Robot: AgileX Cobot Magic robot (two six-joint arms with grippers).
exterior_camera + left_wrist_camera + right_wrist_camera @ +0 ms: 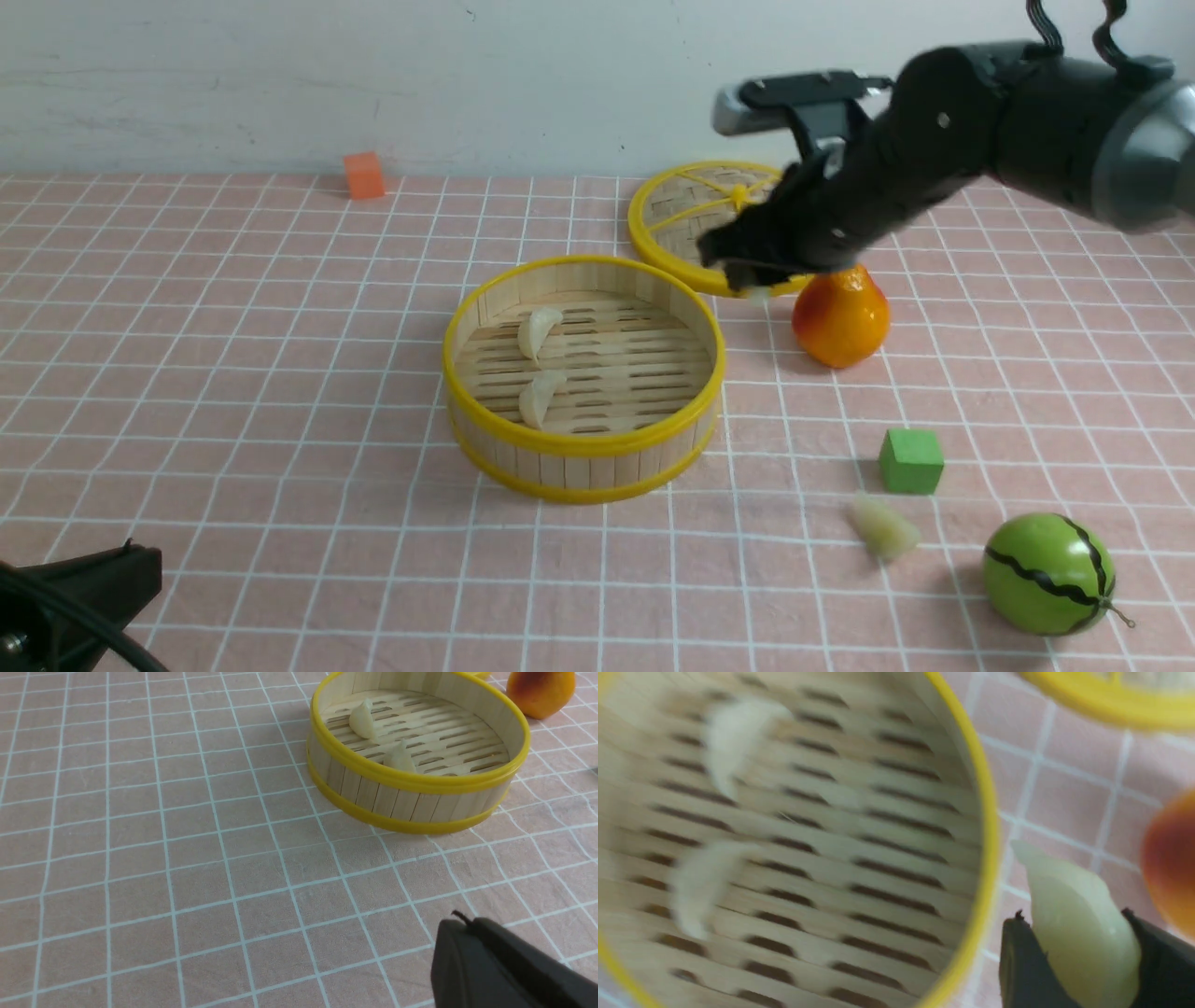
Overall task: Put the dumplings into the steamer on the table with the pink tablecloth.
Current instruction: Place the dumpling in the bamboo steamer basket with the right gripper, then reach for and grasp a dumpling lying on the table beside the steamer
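The steamer point(583, 448) stands mid-table on the pink tablecloth point(233, 373), with two dumplings point(539, 332) point(540, 398) on its slatted floor. My right gripper point(752, 280) hangs above the cloth just beyond the steamer's far right rim, shut on a pale greenish dumpling point(1078, 928) that sits between the two black fingers point(1022, 970). Another dumpling point(882, 529) lies on the cloth at the near right, below the green cube. My left gripper point(460, 921) hangs in the air at the near left, its jaws shut together on nothing, well clear of the steamer point(420, 788).
The flat yellow-rimmed lid point(695, 219) lies behind the steamer, under the right arm. An orange pear-like fruit point(840, 317) sits right of the steamer. A green cube point(910, 460), a small toy watermelon point(1047, 574) and a far orange cube point(364, 175) also stand on the cloth.
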